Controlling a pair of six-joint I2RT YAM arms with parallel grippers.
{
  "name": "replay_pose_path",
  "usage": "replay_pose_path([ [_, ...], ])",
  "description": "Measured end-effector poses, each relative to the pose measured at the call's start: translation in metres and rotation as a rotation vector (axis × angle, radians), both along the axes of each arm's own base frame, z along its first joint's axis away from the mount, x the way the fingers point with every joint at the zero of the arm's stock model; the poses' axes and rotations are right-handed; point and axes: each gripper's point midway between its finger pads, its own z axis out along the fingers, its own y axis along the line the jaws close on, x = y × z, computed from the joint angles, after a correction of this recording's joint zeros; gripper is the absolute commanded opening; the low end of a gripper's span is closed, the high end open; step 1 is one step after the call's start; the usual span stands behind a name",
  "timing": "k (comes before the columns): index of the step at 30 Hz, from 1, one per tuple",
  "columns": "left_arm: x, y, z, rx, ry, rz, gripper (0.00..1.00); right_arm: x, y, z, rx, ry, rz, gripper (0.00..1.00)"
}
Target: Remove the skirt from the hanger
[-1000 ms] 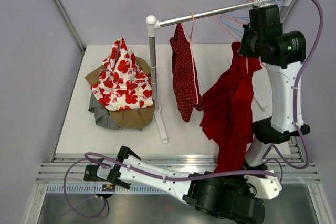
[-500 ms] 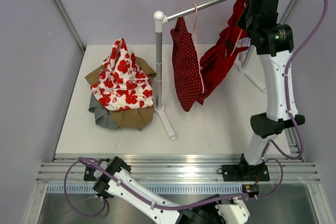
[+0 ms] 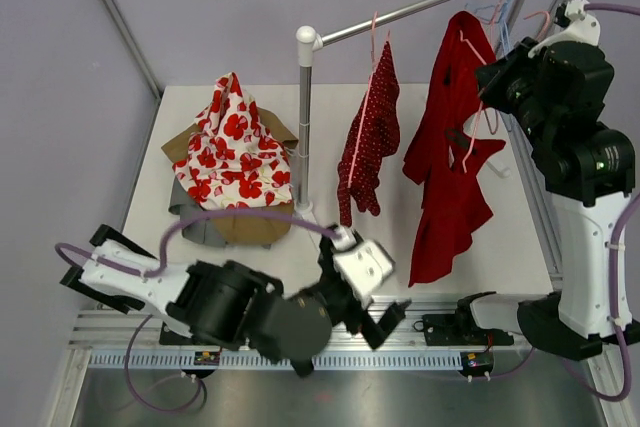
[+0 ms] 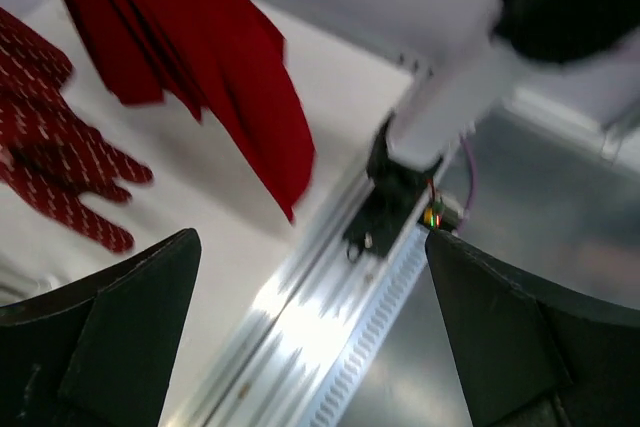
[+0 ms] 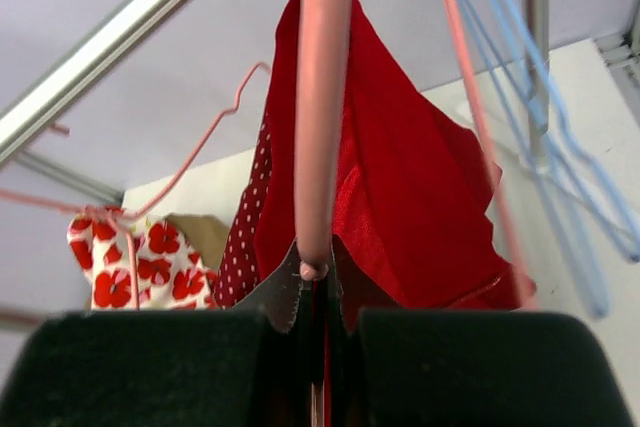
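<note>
Right grip on the hanger, left jaws gaping

My right gripper [image 5: 313,322] is clamped on the pink hanger [image 5: 322,97]; my left gripper [image 4: 310,247] stands wide, holding nothing. The red skirt [image 3: 447,177] hangs from that hanger just under the rail [image 3: 400,17], right of the dotted garment [image 3: 370,142].

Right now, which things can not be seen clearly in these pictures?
Top view: the right arm hides where the pink hanger is gripped.
Right wrist view: the red skirt covers how the hanger holds it.
Left wrist view: motion blur; the skirt's top is cut off.
</note>
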Motion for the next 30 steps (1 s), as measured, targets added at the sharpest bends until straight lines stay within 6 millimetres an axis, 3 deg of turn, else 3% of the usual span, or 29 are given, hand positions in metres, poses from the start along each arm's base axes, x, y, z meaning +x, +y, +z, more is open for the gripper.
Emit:
replay_pose_path([
  [3,0.046,0.000,0.051,-0.154,-0.021,0.053,0.99,-0.014,0.005,-0.011,0.023,0.007,0.043,0.00],
  [6,0.082,0.000,0.081,-0.252,-0.040,0.103,0.98,-0.021,0.011,-0.025,0.046,0.032,0.077,0.00],
  [12,0.141,-0.027,0.103,-0.353,-0.046,0.169,0.93,-0.029,0.020,-0.040,0.085,0.057,0.120,0.00],
  [15,0.155,-0.059,0.106,-0.376,-0.033,0.178,0.89,-0.030,0.020,-0.036,0.097,0.040,0.123,0.00],
  [19,0.164,-0.101,0.095,-0.372,0.008,0.180,0.88,-0.030,0.022,-0.028,0.109,0.008,0.128,0.00],
  [21,0.166,-0.113,0.083,-0.350,0.040,0.188,0.88,-0.028,0.022,-0.025,0.111,-0.007,0.128,0.00],
  [24,0.167,-0.115,0.066,-0.321,0.092,0.208,0.88,-0.027,0.021,-0.023,0.109,-0.017,0.124,0.00],
  [30,0.164,-0.104,0.056,-0.357,0.201,0.241,0.82,-0.023,0.018,-0.029,0.097,-0.015,0.106,0.00],
])
